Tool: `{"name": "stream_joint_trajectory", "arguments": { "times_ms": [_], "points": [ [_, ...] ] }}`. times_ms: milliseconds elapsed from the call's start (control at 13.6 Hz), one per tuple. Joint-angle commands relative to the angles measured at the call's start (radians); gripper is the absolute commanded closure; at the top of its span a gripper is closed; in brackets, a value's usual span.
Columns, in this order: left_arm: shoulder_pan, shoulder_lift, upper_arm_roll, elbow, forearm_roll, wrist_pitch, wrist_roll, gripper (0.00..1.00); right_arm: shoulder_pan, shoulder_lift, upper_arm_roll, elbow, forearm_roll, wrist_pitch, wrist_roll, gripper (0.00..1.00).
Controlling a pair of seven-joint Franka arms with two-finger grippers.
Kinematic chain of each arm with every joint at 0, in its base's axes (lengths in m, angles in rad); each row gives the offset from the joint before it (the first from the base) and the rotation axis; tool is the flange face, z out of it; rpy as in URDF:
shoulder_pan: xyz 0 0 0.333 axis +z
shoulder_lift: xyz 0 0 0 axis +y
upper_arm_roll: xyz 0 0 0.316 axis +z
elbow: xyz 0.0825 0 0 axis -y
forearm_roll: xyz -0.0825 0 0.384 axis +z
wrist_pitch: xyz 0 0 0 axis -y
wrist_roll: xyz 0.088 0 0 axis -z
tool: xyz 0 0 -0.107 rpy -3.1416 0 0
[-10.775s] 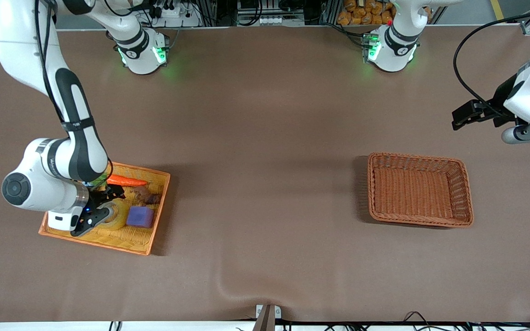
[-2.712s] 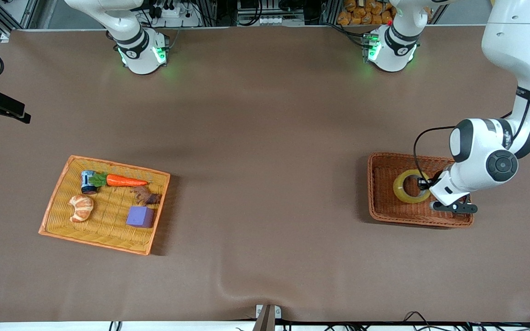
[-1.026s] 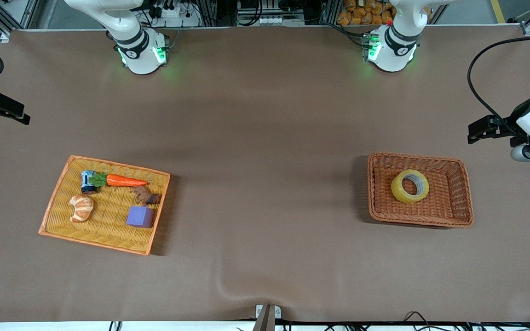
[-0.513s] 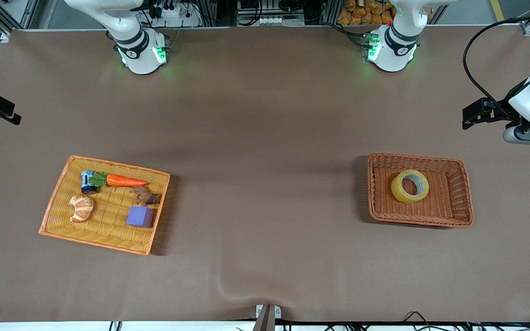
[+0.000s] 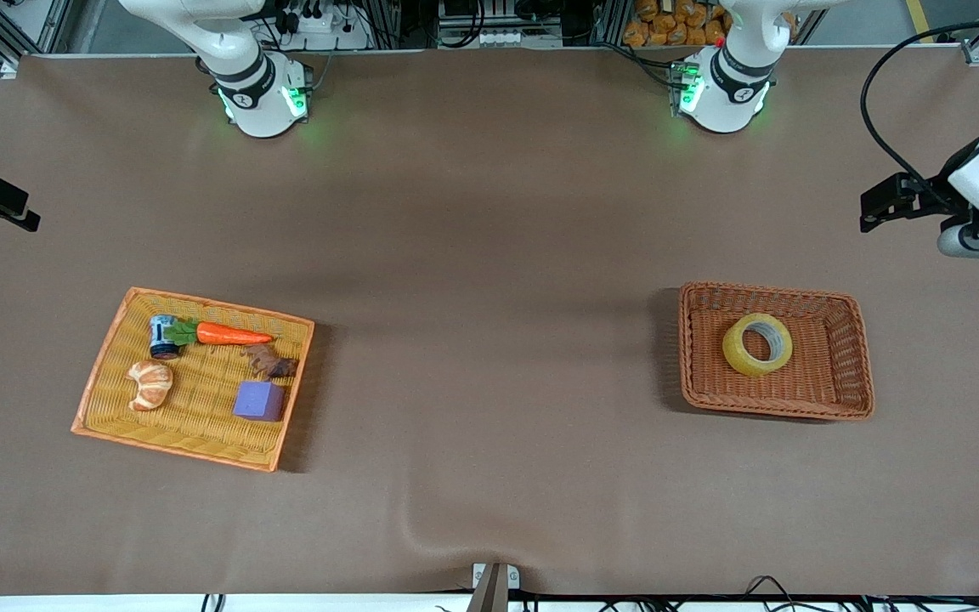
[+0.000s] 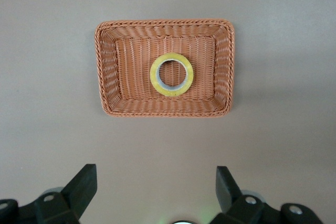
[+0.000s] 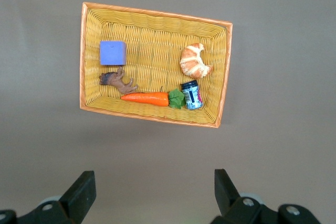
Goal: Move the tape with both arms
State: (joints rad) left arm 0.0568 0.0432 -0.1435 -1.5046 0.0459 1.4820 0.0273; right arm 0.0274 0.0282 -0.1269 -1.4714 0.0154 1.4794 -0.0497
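The tape (image 5: 757,344) is lying flat in the brown basket (image 5: 848,399) — well below the left pincer (image 6: 155,192), which is hanging spread and empty over the worktop (image 5: 489,255). The right pincer (image 7: 152,192) is hovering spread too — high above the yellow tray (image 7: 86,56).

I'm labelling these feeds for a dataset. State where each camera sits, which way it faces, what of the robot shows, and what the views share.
Front view: high across the table, facing both bases; shows the brown basket holding the tape, the yellow tray, and both raised arms.
Left wrist view: on the left arm, looking straight down at the brown basket and tape; open left hand shows.
Right wrist view: on the right arm, looking down at the yellow tray; open right hand shows.
Shared: each wrist view's container also shows in the front view.
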Motion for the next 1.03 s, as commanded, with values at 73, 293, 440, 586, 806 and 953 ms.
{"name": "stream_joint_trajectory", "arguments": {
  "times_ms": [73, 293, 440, 586, 806, 953],
  "points": [
    [-0.021, -0.037, 0.024, -0.016, -0.020, -0.005, -0.007, 0.00, 0.003, -0.011, 0.001, 0.002, 0.009, -0.010, 0.017, 0.00],
    [-0.060, -0.037, 0.074, -0.008, -0.024, -0.009, -0.009, 0.00, 0.003, -0.010, 0.001, 0.002, 0.009, -0.010, 0.016, 0.00],
    [-0.060, -0.037, 0.074, -0.008, -0.026, -0.023, -0.007, 0.00, 0.002, -0.011, 0.000, 0.002, 0.009, -0.011, 0.016, 0.00],
    [-0.058, -0.034, 0.076, -0.006, -0.024, -0.023, -0.004, 0.00, 0.003, -0.010, 0.000, 0.002, 0.009, -0.010, 0.017, 0.00],
    [-0.052, -0.028, 0.073, -0.005, -0.026, -0.025, -0.006, 0.00, 0.000, -0.010, 0.000, 0.002, 0.009, -0.010, 0.016, 0.00],
    [-0.049, -0.026, 0.073, 0.000, -0.026, -0.023, -0.004, 0.00, 0.002, -0.011, 0.000, 0.002, 0.009, -0.011, 0.016, 0.00]
  ]
}}
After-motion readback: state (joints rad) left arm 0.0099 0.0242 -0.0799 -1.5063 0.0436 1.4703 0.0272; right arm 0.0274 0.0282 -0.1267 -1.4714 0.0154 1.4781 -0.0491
